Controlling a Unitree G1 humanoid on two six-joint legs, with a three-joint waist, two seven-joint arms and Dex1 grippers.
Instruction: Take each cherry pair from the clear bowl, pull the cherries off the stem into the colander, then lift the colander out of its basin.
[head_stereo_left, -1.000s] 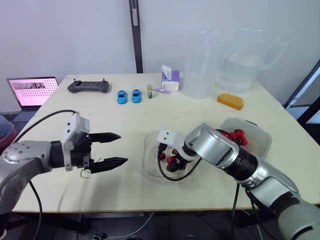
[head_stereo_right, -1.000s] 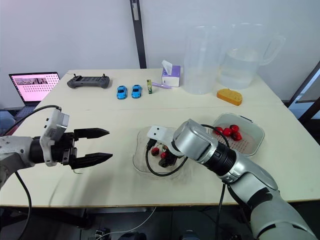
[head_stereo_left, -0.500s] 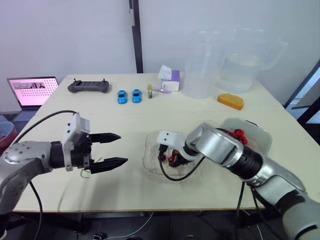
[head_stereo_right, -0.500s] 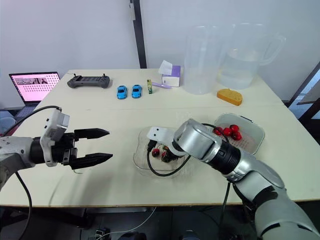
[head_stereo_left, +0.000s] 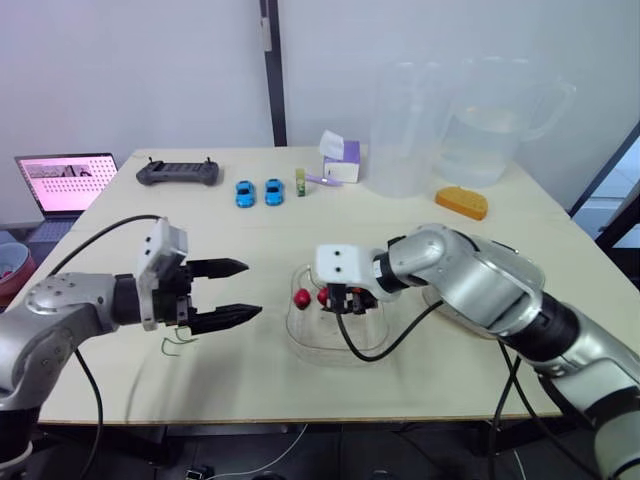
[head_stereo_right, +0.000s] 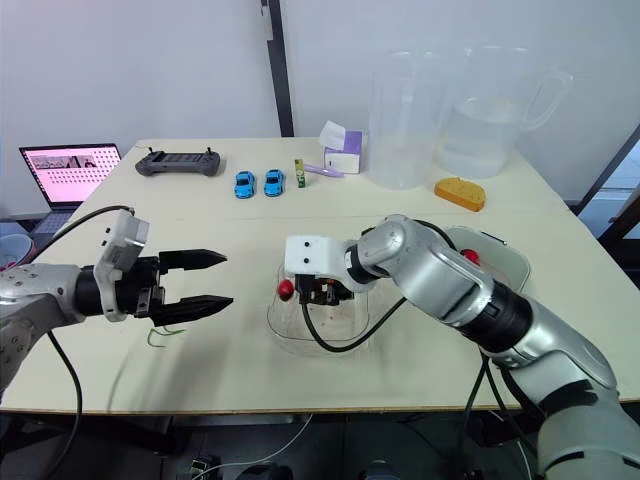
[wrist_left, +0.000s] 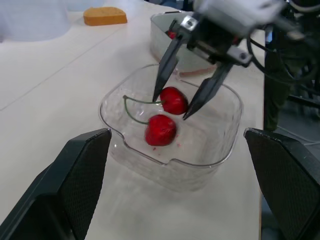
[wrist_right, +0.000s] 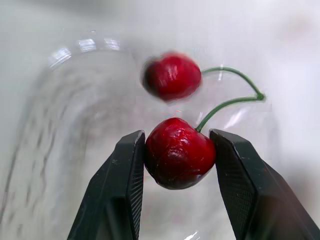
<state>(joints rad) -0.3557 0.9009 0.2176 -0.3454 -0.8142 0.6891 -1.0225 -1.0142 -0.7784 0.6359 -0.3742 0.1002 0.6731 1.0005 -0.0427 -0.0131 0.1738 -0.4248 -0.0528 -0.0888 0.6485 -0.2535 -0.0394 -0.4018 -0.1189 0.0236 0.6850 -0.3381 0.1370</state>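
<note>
right gripper (wrist_left: 171, 106) clamped on one cherry of cherry pair (wrist_right: 180, 152), other cherry dangling, over clear bowl (wrist_left: 112, 107) mid-table. left gripper (head_stereo_left: 250, 289) fingers apart, hovers left of bowl. step looks like pick-up; next probably: carry left to left gripper, hand cherries over.

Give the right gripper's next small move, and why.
The right gripper is shut on one cherry; the other cherry hangs by the stem, and the left gripper is open beside the bowl. So probably lift both toward the left gripper.
</note>
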